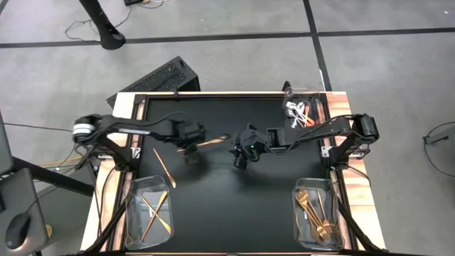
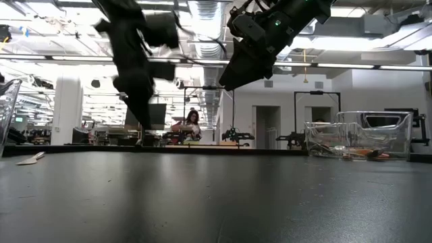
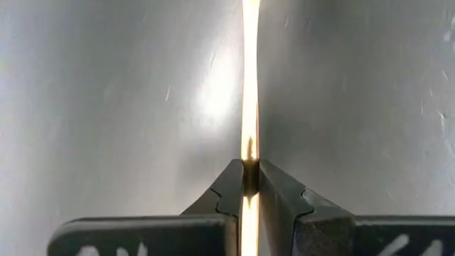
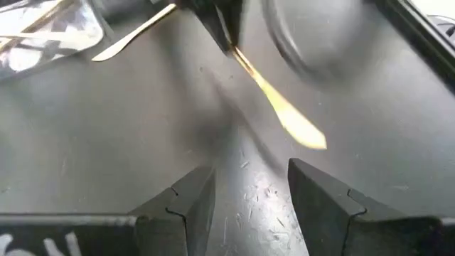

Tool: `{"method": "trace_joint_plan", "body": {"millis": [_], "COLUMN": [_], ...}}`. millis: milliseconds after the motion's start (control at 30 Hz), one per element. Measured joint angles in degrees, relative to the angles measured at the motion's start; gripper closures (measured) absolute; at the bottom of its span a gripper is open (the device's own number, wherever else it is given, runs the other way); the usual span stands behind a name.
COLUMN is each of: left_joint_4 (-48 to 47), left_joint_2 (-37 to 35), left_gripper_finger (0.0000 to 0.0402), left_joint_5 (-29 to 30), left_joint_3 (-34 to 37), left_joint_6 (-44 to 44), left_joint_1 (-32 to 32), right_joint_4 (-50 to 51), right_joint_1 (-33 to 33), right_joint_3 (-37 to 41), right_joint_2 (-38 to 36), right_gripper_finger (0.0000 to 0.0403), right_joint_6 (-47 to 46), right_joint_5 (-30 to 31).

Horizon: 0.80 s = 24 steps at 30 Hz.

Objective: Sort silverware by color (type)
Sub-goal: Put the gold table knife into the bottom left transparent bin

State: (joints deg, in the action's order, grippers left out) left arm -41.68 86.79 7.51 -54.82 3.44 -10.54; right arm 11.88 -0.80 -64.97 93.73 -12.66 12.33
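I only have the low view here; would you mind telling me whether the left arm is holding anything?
Observer: Yes, the left gripper has its jaws shut on a thin gold utensil.
Operator: Thank you. And the right one?
Observer: The right gripper is open and empty, facing that utensil.
Operator: What is in the front-right bin?
Observer: The front-right bin holds only gold pieces.
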Motion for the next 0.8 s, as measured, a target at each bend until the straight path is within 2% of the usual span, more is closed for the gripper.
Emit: {"method": "trace_joint_plan", "body": {"millis": [100, 233, 400, 533, 600, 700, 800], "left_joint_4": [-6.5, -10.27, -15.38, -18.19, -18.99, -20.75, -24.71], "left_joint_2": [-6.79, -16.51, -24.19, -27.24, -27.94, -27.68, -27.48], "left_gripper_finger": [0.0386, 0.0386, 0.0386, 0.0386, 0.0386, 0.0387, 0.0387], "left_joint_5": [3.42, 5.38, 7.02, 9.66, 9.11, 4.08, 1.53], "left_joint_3": [0.36, 0.08, 0.08, 0.08, 0.08, 0.05, 0.05], "left_joint_6": [9.64, 27.2, 47.71, 61.1, 62.31, 54.22, 47.43], "left_joint_1": [2.98, 8.57, 20.13, 30.48, 35.21, 42.41, 48.55], "right_joint_4": [-0.47, -0.66, -1.69, -3.43, -3.96, -5.14, -5.27], "right_joint_1": [0.12, 0.61, 1.63, 2.88, 3.42, 4.26, 4.8], "right_joint_3": [0.0, 0.0, 0.0, 0.0, 0.0, 0.0, 0.0], "right_joint_2": [0.0, 0.0, 0.0, 0.22, 0.28, 0.28, 0.29], "right_gripper_finger": [0.0207, 0.0207, 0.0207, 0.0207, 0.0207, 0.0207, 0.0207], "right_joint_6": [0.04, 0.48, 1.73, 3.16, 3.9, 4.15, 4.15], "right_joint_5": [0.19, 0.22, 1.13, 1.13, 1.13, 1.13, 1.1]}}
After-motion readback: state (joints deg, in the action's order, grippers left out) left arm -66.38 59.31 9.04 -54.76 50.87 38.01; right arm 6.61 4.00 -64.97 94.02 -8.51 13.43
